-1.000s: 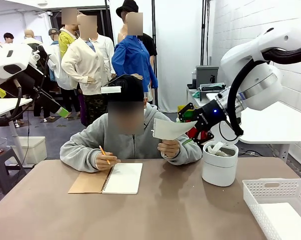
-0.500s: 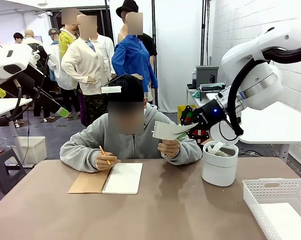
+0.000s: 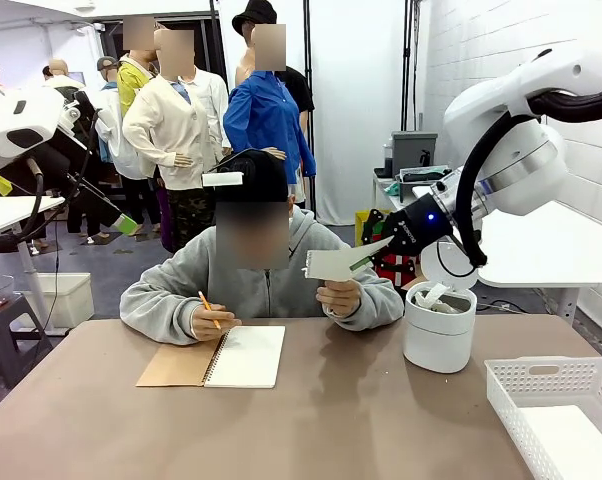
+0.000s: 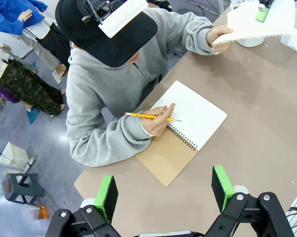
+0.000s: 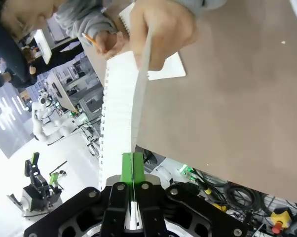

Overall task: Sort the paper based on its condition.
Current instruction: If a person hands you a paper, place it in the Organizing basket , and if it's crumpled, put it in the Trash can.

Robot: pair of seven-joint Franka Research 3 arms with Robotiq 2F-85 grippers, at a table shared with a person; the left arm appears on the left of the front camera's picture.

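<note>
White paper [image 3: 333, 264] is hanging above the table's far edge, held by the person's hand [image 3: 339, 296]. I am squeezing my right gripper [image 3: 363, 261] on its right end; the basket [image 3: 559, 400] is waiting near my right.

The near middle of the bench [image 3: 331, 420] lies bare, open to a reach from either side. Far left, the notebook [image 3: 231, 357] and a hand [image 3: 213, 322] block the way; far right stands the bin [image 3: 439, 335], near right the basket [image 3: 556, 405].
</note>
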